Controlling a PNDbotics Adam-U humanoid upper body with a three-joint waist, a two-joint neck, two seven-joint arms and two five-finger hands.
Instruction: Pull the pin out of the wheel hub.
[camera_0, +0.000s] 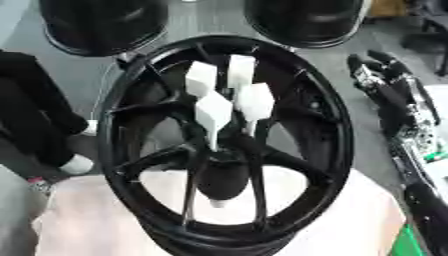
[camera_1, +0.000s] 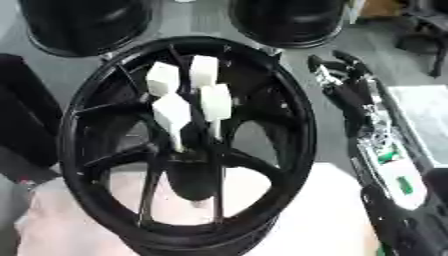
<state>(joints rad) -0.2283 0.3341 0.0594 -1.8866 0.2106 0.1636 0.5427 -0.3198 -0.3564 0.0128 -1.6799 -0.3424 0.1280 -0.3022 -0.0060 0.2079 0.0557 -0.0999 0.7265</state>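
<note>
A black wheel hub (camera_0: 226, 145) stands on a pale table (camera_0: 87, 225), filling the middle of the scene, its near rim overhanging the table's near part. Two more black wheels, one far left (camera_0: 103, 25) and one far right (camera_0: 306, 20), sit just beyond its far rim, leaving only a narrow strip of grey floor between them. To the right of the hub a band of open floor separates its rim from the robot's right arm.

Inside the hub, four white pins (camera_0: 214, 114) with blocky heads stand clustered above the centre, their thin stems running down toward the dark central boss; a small white tip (camera_0: 218, 203) shows below the boss.

The right hand (camera_1: 337, 65) hangs at the far right, apart from the rim and well away from the pins, its dark fingers extended and spread, holding nothing. The left hand shows in neither view. A person in dark clothes and white shoes (camera_0: 77, 164) stands at the left edge.
</note>
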